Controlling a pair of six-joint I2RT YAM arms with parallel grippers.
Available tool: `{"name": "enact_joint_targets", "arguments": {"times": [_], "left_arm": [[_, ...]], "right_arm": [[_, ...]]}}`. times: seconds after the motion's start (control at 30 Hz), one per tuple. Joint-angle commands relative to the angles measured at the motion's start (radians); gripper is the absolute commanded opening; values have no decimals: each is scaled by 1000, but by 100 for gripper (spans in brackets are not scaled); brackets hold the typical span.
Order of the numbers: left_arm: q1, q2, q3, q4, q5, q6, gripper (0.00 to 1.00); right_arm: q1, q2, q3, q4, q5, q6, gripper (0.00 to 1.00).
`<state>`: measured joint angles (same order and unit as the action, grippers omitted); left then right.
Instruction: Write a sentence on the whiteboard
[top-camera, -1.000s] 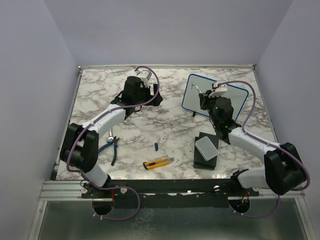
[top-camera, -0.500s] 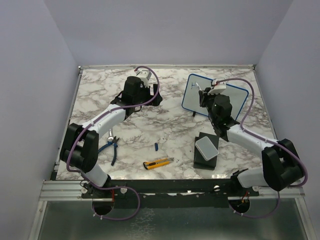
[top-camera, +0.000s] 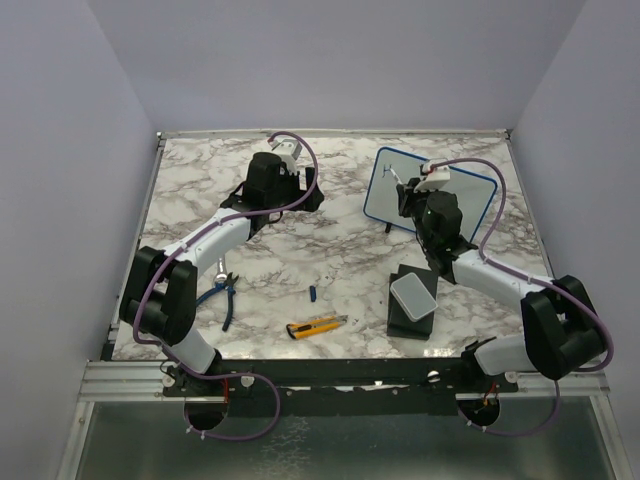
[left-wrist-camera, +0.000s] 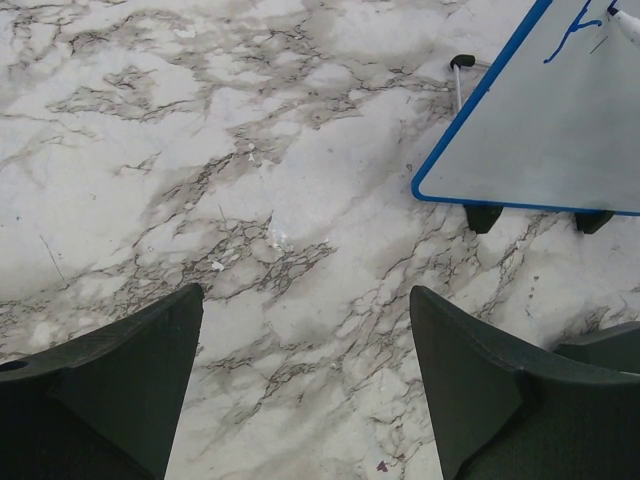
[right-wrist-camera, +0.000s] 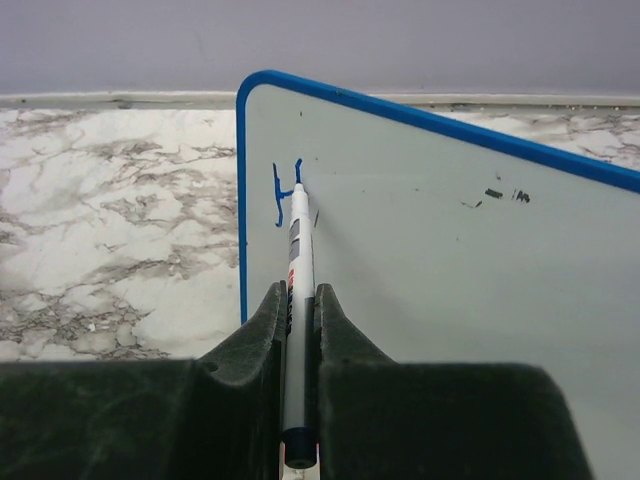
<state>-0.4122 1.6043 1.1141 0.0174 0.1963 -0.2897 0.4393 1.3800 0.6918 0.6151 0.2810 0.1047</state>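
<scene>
The whiteboard (top-camera: 384, 196) stands tilted on black feet at the back right; it also shows in the right wrist view (right-wrist-camera: 430, 260) and the left wrist view (left-wrist-camera: 540, 130). My right gripper (right-wrist-camera: 298, 292) is shut on a white marker (right-wrist-camera: 298, 240) whose tip touches the board near its upper left corner. The sentence is only a first blue letter, like an "H" (right-wrist-camera: 283, 190). In the top view my right gripper (top-camera: 408, 196) is against the board's face. My left gripper (top-camera: 312, 190) hangs open and empty over the marble (left-wrist-camera: 305, 295), left of the board.
A pale grey box (top-camera: 413, 297) lies on a black block in front of the board. A yellow utility knife (top-camera: 318, 325), a small blue cap (top-camera: 312, 292) and blue-handled pliers (top-camera: 222, 295) lie near the front. Grey walls enclose the table on three sides.
My right gripper with the marker has shifted slightly along the board's face. The left arm has not moved.
</scene>
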Motion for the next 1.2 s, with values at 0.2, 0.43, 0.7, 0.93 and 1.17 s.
{"name": "enact_joint_targets", "arguments": {"times": [0.2,0.43,0.7,0.93,1.17], "left_arm": [[6,-48,-13,6,-8,13,85],[7,-50,-14,7,-9,13,85],[7,-47,-14,8,-9,12,85],[7,-44,-17,9,-8,12,85],[7,-43,-19,10,-10,12,85]], "right_arm": [[0,-20,-61,-10,15,34,0],[1,-26,-69,-15,-4,32,0],[3,-112,-104,-6,-45,26,0],[4,-119,-85,-27,3,24,0],[4,-79,-66,-11,16,26,0]]}}
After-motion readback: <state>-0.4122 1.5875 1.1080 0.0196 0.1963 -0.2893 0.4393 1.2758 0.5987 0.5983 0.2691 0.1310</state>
